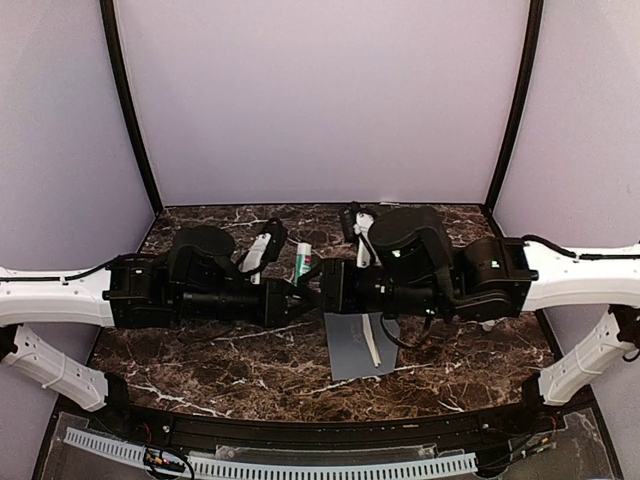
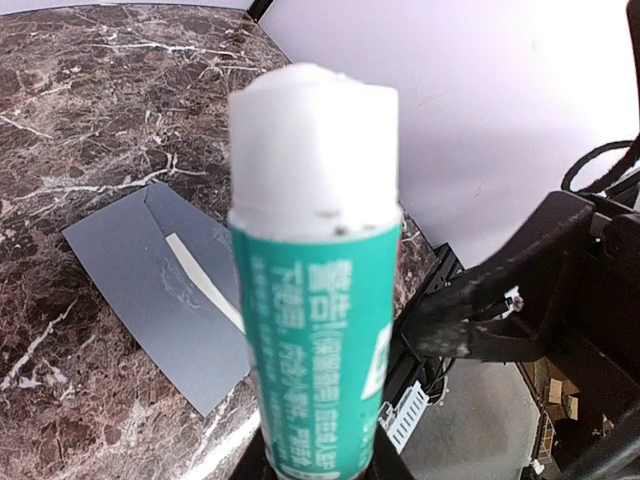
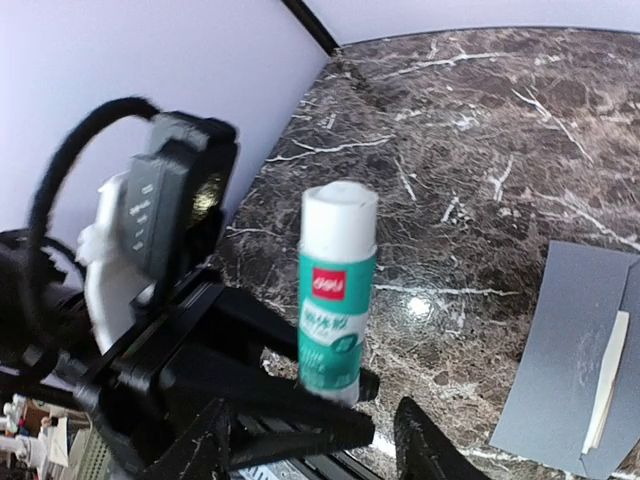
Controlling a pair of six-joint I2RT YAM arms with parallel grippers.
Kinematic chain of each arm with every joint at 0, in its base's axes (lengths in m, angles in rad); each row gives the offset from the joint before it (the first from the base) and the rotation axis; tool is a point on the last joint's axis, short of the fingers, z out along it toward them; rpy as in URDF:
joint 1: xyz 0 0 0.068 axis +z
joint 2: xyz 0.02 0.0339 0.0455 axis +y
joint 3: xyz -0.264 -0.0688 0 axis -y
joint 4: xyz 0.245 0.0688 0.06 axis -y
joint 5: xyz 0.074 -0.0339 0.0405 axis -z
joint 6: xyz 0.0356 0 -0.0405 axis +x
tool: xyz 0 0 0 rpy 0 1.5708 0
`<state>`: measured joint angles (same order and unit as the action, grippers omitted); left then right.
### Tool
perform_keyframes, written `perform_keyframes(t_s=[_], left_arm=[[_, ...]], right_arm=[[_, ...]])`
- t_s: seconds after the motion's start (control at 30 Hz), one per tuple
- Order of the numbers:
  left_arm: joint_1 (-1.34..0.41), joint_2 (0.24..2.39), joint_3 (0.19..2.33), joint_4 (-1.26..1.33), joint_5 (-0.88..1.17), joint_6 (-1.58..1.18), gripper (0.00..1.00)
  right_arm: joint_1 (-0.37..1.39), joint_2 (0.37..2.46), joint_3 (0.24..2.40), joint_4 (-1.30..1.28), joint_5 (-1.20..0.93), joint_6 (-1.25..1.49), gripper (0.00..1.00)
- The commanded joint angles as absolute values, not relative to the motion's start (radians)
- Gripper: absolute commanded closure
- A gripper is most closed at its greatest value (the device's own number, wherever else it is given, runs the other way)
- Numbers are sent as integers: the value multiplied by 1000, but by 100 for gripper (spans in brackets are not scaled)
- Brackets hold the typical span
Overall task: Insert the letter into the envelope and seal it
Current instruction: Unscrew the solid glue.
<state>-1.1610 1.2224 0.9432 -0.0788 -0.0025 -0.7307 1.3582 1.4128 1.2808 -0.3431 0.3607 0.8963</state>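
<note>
A green and white glue stick point(image 1: 303, 262) stands upright in the middle, with my left gripper point(image 2: 318, 466) shut on its base. The stick point(image 2: 315, 290) fills the left wrist view, white cap on top. My right gripper point(image 3: 315, 455) faces it from the right, its jaws apart and nothing between them; the stick point(image 3: 337, 300) stands just beyond its fingertips. The slate-grey envelope point(image 1: 358, 346) lies flat on the table below the right arm, with a narrow cream strip point(image 1: 372, 340) along it. The envelope point(image 2: 150, 270) point(image 3: 575, 370) shows in both wrist views. I cannot tell whether the strip is the letter.
The dark marble table point(image 1: 220, 365) is closed in by pale walls at the back and sides. A white slotted cable tray point(image 1: 270, 462) runs along the near edge. Both arms cross the middle of the table, their wrists nearly touching.
</note>
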Motion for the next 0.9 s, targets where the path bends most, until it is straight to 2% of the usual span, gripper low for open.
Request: perform_keyframes(t_s=[0.0, 0.2, 0.3, 0.53, 0.73, 0.87], left_arm=[[-1152, 1178, 916, -3, 27, -751, 100], [-1150, 1146, 864, 120, 107, -756, 100], [-1150, 1128, 819, 244, 208, -753, 100], [-1150, 1113, 779, 406, 436, -743, 100], [-1150, 1111, 764, 519, 554, -775, 100], [-1150, 1120, 764, 562, 601, -795, 100]], right_arm=[[1377, 1311, 1229, -239, 306, 836, 44], [1368, 1181, 1099, -103, 243, 776, 29], [1349, 1129, 1030, -24, 180, 747, 24], [1275, 1080, 892, 282, -103, 716, 16], [1265, 1133, 887, 431, -242, 717, 15], [1265, 1162, 895, 497, -290, 727, 24]])
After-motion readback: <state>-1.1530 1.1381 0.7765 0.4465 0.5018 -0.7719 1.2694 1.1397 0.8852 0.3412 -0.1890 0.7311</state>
